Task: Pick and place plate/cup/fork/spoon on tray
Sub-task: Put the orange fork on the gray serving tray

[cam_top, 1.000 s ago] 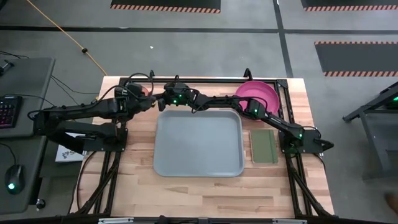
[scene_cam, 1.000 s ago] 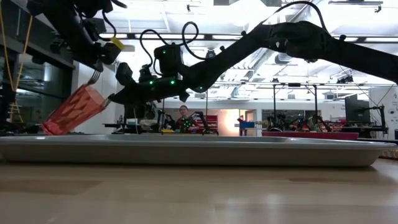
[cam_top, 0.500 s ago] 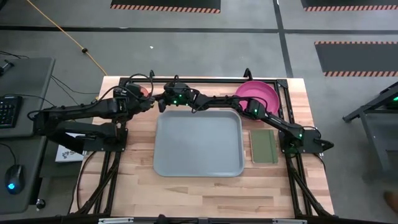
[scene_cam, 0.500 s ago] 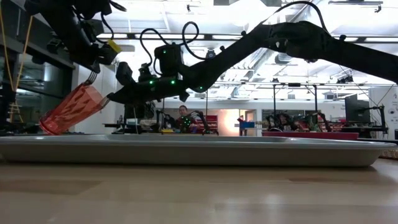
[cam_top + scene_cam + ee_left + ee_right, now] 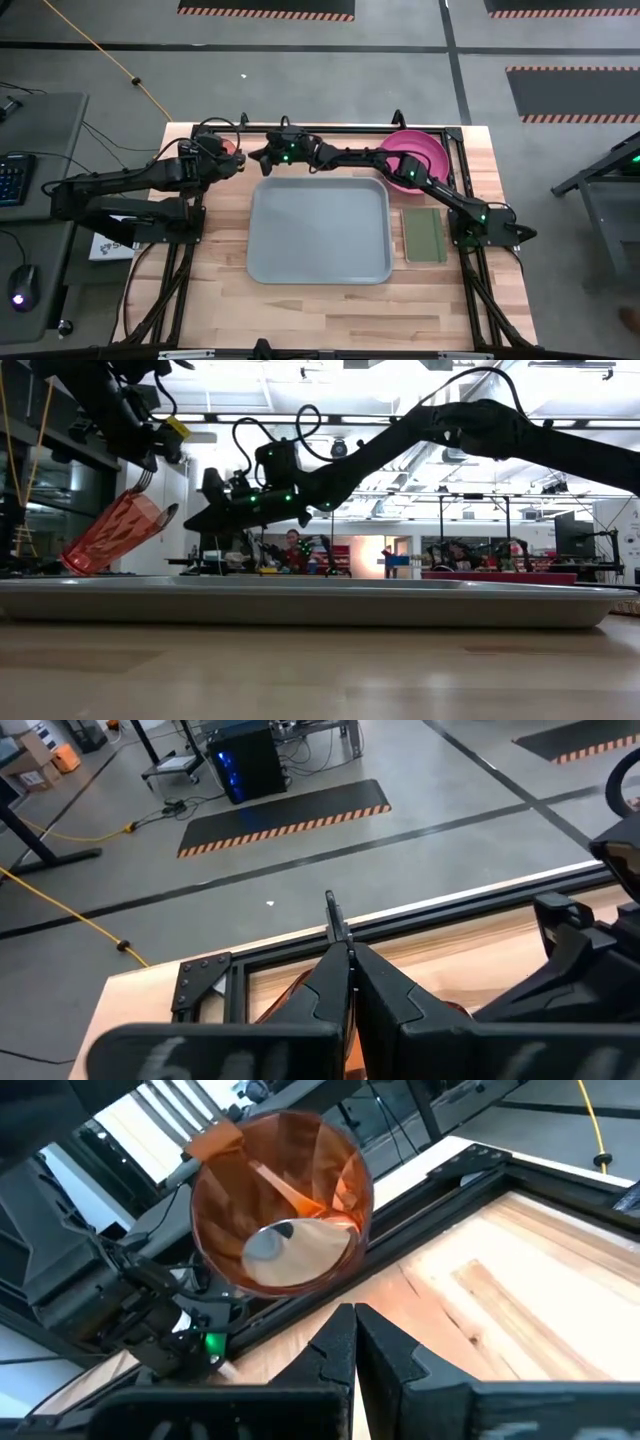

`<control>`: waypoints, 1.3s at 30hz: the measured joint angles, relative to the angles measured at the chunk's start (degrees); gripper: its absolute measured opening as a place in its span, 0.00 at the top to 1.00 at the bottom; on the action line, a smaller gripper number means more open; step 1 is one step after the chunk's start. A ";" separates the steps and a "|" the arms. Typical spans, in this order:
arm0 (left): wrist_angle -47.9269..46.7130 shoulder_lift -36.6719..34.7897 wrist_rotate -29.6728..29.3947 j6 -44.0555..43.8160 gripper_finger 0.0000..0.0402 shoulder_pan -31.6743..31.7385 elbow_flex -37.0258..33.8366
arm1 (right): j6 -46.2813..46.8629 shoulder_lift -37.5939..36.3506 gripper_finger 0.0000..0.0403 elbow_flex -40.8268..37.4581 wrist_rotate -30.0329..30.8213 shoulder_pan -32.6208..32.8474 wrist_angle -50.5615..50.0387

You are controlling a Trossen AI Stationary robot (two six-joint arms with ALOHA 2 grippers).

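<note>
The red-orange cup (image 5: 110, 535) hangs tilted at the table's far left, its mouth (image 5: 280, 1200) turned toward my right gripper. My left gripper (image 5: 148, 455) reaches to its upper rim and is shut there. A grey spoon (image 5: 270, 1242) and an orange handle lie inside the cup, and a fork-like grey piece (image 5: 146, 481) shows just under my left fingers. My right gripper (image 5: 195, 520) is shut and empty, a little to the right of the cup's mouth. The pink plate (image 5: 418, 156) lies at the far right. The blue-grey tray (image 5: 320, 230) is in the middle. My left gripper holds the cup at the upper side of its rim (image 5: 150, 495), pointing more sideways than down. Its own fingers (image 5: 345, 975) hide the place of contact. The cup hangs tilted below them, base low and toward the table's left; whether the base touches the table, I cannot tell.
A dark-green pad (image 5: 424, 235) lies right of the tray. A black frame (image 5: 330, 128) runs along the table's far edge behind both grippers. My right arm (image 5: 400, 170) stretches across the far edge of the tray and past the plate. A person sits in the room beyond (image 5: 293, 550).
My right gripper has drawn back from the cup's mouth toward the table's right and far edge and sunk a little. A spoon's end now shows at the cup's rim, apart from it. My left gripper has shifted the tilted cup slightly toward the table's left.
</note>
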 joint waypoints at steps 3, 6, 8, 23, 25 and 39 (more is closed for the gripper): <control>0.01 0.00 0.00 -0.01 1.00 0.00 0.02 | -0.01 -0.01 1.00 0.00 -0.08 0.04 -0.18; 0.03 0.00 0.00 -0.07 1.00 0.00 0.00 | 0.02 -0.02 1.00 0.01 -0.10 0.11 -2.18; 0.04 0.00 0.00 -0.18 1.00 0.00 0.00 | 0.05 -0.02 1.00 0.00 -0.05 0.22 -4.00; 0.15 0.00 0.11 -1.14 1.00 -0.02 0.00 | 0.67 1.18 1.00 -0.02 9.71 3.07 -1.11; 0.19 0.00 0.28 -1.27 1.00 -0.02 0.00 | 1.11 1.16 1.00 0.00 9.99 3.04 -1.80; 0.45 0.00 3.21 -3.23 1.00 -0.16 0.00 | -0.26 3.34 1.00 0.00 13.64 3.26 -2.56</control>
